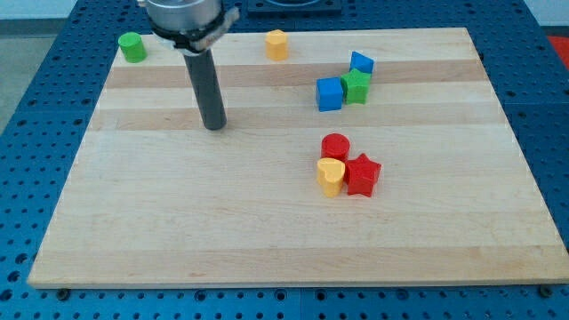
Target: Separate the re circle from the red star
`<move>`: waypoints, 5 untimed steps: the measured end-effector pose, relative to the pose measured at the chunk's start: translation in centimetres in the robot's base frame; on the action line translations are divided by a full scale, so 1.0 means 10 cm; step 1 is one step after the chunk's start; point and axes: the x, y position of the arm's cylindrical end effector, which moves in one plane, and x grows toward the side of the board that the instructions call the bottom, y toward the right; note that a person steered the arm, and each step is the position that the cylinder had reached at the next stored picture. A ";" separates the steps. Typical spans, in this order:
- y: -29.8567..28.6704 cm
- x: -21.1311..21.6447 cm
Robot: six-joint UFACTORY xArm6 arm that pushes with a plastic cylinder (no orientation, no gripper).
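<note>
A red circle block (335,146) sits right of the board's middle. A red star block (363,174) lies just below and to its right, touching it. A yellow heart block (331,176) lies below the circle, against both reds. My tip (214,125) rests on the board well to the left of this cluster, a little higher in the view, touching no block.
A blue cube (329,93), a green star block (356,86) and a second blue block (361,63) cluster at the upper right. A yellow block (277,44) sits at the top edge. A green cylinder (132,46) sits at the top left corner. The wooden board (178,222) rests on a blue perforated table.
</note>
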 end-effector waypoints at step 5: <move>1.11 0.24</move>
